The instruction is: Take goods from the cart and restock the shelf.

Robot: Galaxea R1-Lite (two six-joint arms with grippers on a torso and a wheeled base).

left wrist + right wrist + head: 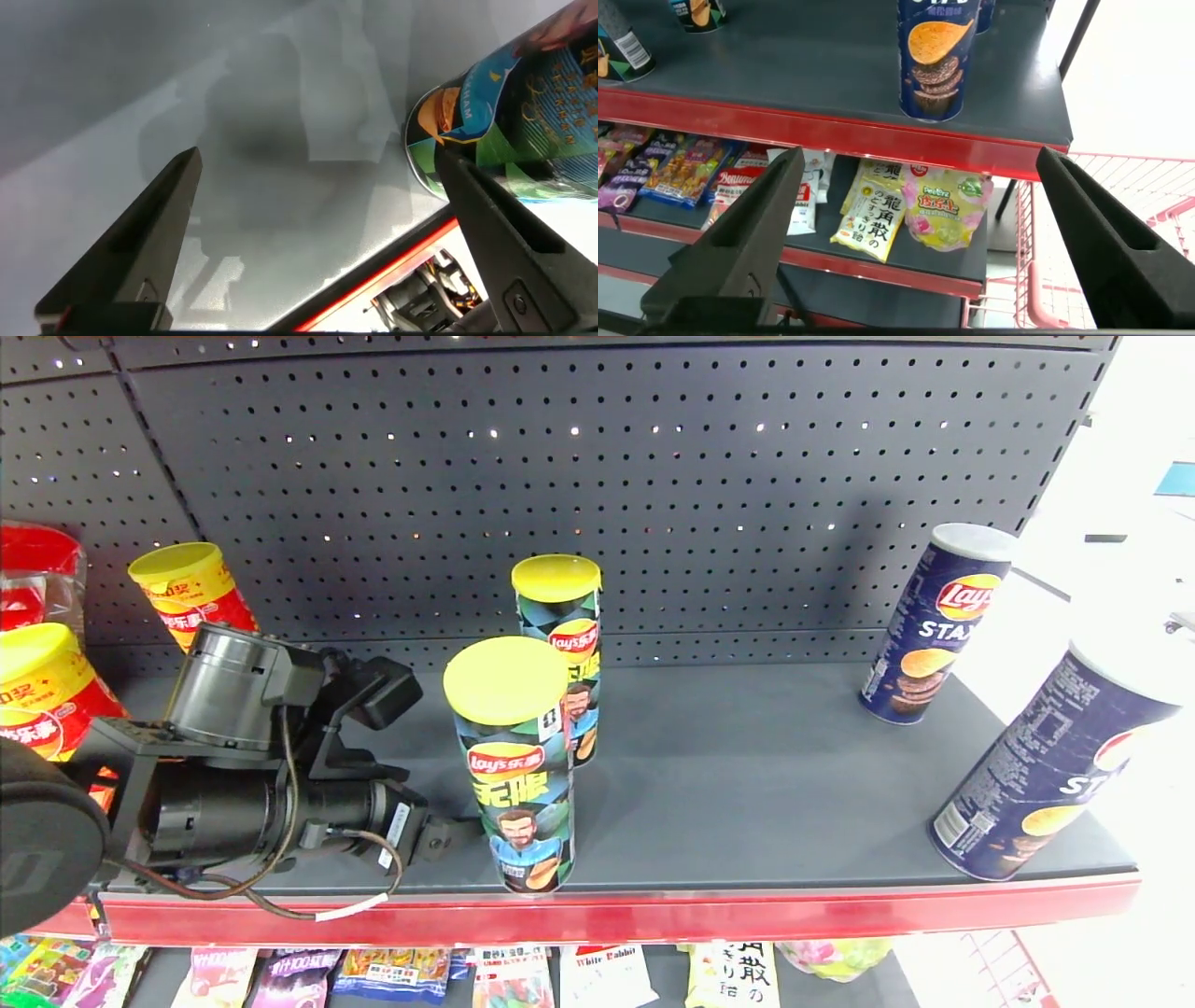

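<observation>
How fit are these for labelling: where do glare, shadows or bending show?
Head view: white glare washes the right edge beside the front navy can; the red shelf lip bows. Left wrist view: shadows on the shelf floor. Right wrist view: glare above the cart.

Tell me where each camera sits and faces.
Head view: on the head, looking forward and down at the grey shelf; the left arm shows at left.
Left wrist view: on the left wrist, low over the shelf, facing the front green can; its open jaws frame the picture.
Right wrist view: on the right wrist, before the shelf, facing the front blue can and packets below; open jaws frame it.
Shared: head and left wrist show the front green can; head and right wrist the front blue can.
</observation>
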